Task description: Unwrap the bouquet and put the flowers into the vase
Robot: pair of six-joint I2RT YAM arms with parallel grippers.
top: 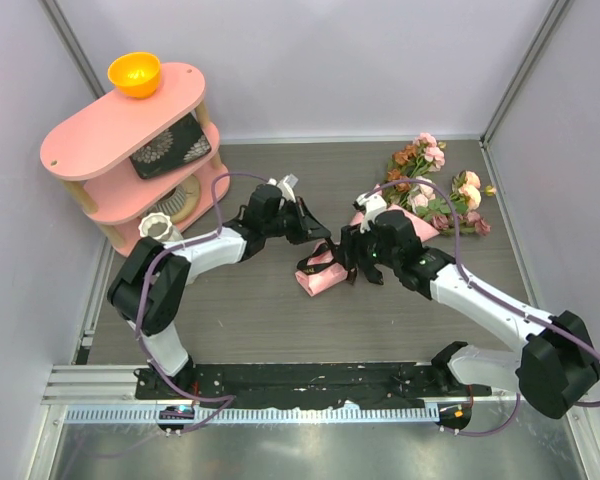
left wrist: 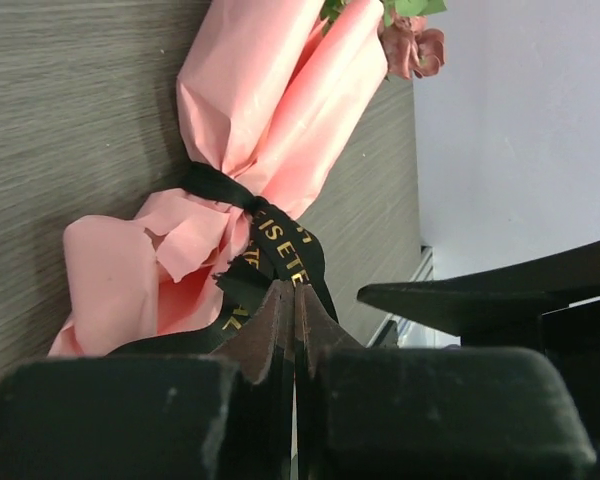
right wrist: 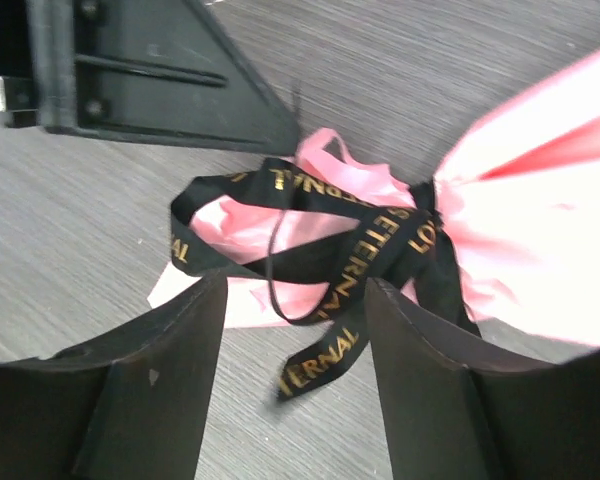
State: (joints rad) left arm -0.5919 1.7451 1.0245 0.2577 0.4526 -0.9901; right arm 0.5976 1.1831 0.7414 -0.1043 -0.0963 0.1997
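Bouquet point(top: 325, 274) lies flat on table, right of shelf point(top: 120, 135) and well apart from it; tied end points toward shelf, flowers point(top: 435, 185) at the end away from it. All wrapped in paper point(left wrist: 270, 90). Vase point(top: 160, 226) upright just beside shelf's bottom tier, on the bouquet side

Step in hand, imo: undo ribbon point(right wrist: 320, 230)

- L gripper point(left wrist: 293, 300): jaws fully closed, pinching a strand of ribbon on shelf side of knot point(left wrist: 245, 200). Can't tell from wrist cam if that strand is a free tail or part of a loop
- R gripper point(right wrist: 290, 330): jaws partway apart, holding nothing, fingers straddling the loose loops, on the side of L gripper away from shelf

How to do it well:
- pull L low and slow, roughly toward shelf and along the bouquet's axis, not upward, else whole bunch lifts or drags
- R should act as anchor: close on the paper neck just past knot on the flower side, NOT on a loop; gripping a loop while L pulls prob tightens the knot
- if knot doesn't give early in the pull, L likely has the wrong strand → stop, regrip
- ribbon looks slick, may slip out of pads, so keep clamp firm and the pull steady
- paper looks thin and creased near knot; a jerk could tear it or crush stems
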